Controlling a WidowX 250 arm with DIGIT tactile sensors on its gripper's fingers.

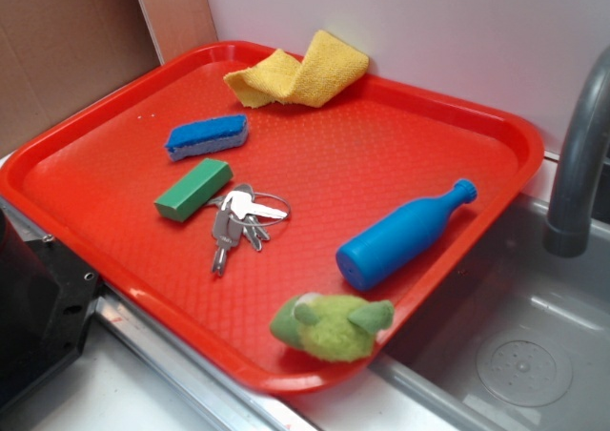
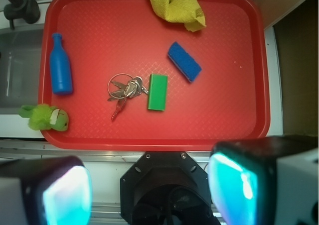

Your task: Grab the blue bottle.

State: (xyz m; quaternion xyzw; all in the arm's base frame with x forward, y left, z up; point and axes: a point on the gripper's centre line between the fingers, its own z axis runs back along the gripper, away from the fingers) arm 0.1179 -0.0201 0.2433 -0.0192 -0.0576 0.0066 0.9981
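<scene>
The blue bottle [image 1: 405,236] lies on its side on the right part of the red tray [image 1: 114,231], cap pointing toward the sink side. In the wrist view the blue bottle [image 2: 60,70] rests near the tray's left edge, cap up. My gripper [image 2: 152,190] hangs high above the tray's near edge, well away from the bottle, open, with nothing between its two fingers [image 2: 239,185]. The gripper does not show in the exterior view; only the black robot base [image 1: 38,307] appears at the lower left.
On the tray [image 2: 209,120] lie a green block [image 2: 158,91], a key ring [image 2: 124,90], a flat blue sponge [image 2: 184,61], a yellow cloth [image 2: 177,7] and a green plush toy [image 2: 45,118] on the rim. A sink [image 1: 515,355] with grey faucet [image 1: 581,164] adjoins the tray.
</scene>
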